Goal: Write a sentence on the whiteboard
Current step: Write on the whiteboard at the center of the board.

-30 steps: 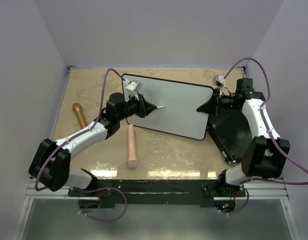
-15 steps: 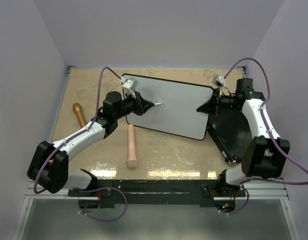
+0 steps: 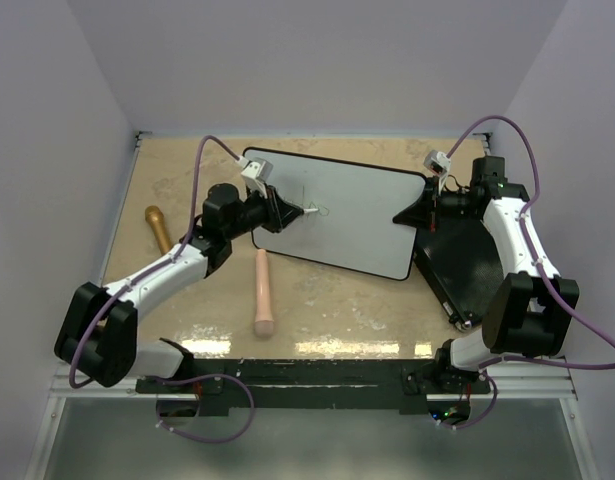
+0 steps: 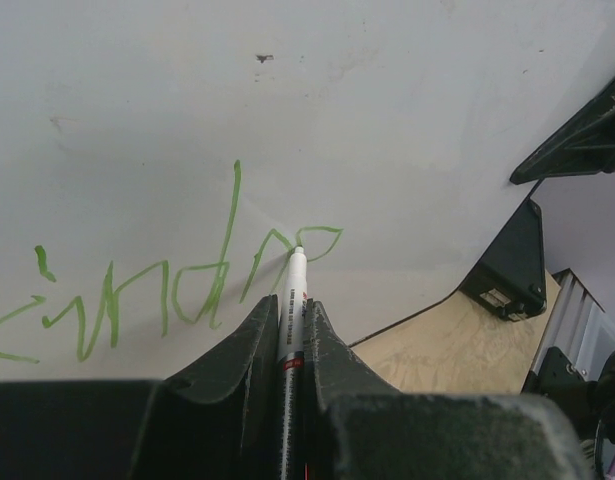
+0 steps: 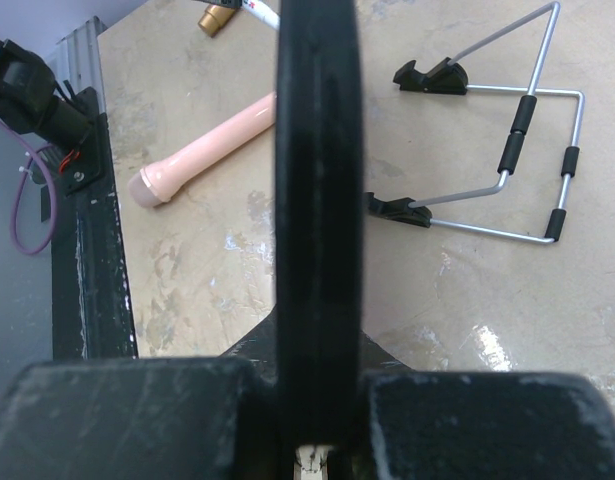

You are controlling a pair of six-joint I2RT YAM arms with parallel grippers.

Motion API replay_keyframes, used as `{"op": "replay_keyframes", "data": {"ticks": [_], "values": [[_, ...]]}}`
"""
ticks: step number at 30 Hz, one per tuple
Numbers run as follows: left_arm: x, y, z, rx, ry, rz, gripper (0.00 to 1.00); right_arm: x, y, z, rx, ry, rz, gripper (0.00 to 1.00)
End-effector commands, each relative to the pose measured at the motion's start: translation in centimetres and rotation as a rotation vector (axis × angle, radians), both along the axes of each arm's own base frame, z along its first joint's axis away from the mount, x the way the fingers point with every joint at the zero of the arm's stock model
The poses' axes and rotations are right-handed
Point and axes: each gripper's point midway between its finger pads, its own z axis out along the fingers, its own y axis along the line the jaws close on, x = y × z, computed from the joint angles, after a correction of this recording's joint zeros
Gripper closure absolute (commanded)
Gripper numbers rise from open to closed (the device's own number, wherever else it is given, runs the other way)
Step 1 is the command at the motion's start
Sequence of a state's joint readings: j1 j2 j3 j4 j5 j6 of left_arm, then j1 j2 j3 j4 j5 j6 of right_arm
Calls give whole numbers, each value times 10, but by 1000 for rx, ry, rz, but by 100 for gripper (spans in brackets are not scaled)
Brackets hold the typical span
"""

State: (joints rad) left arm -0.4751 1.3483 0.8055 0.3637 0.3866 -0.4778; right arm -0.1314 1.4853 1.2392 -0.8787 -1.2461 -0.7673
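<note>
A beige, marbled desk sits inside a plain booth of pale lavender walls, with a black rail along its near edge where the two arms are bolted. On it there is one large glossy white whiteboard with a thin black rim, held up at a tilt toward the far middle and skewed, its right end nearer the arms. There is one flat black rectangular case just right of it, and two loose cylinders to the left: a pale pink one just beside the board's near edge and an amber-gold one well apart. The left arm's fingers are closed on one slim white marker with a green tip, its nib touching the board. The right arm's fingers are clamped on the board's right edge. From above, the green handwritten sentence is only a faint mark at the nib. The left wrist view shows it as a single line on the left part of the board, reading roughly "kindn" with one more unfinished letter at the nib. The right wrist view shows the black rim edge-on between its fingers. It also shows one silver wire stand with black sleeves and feet on the desk, which the overhead view does not show.
</note>
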Motion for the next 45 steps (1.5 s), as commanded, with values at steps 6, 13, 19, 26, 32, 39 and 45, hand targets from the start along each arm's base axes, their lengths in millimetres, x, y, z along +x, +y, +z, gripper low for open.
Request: {"op": "replay_keyframes", "data": {"ticks": [6,13,19,26,32,39,45], "values": [[3,2,-30,60,53,-9,100,1,-2,2,-50,-47,2,100],[-1,-6,-36,59,73,-50,100,1,-2,3,-50,-48,3,100],[0,-21,-23,17,52,-87,100,0,-2,3,-52,-48,3,100],[0,-26,0,-35,11,-104,100,1,-2,3,-52,-51,1,100],[-15,-28,28,-102,-33,-156,100,1,-2,3,-52,-50,3,100],[-28,-26,53,-143,-75,-184,100,1,-2,2,-53,-50,2,100],[-31,-30,59,-142,-91,-192,100,1,-2,2,-53,-48,2,100]]}}
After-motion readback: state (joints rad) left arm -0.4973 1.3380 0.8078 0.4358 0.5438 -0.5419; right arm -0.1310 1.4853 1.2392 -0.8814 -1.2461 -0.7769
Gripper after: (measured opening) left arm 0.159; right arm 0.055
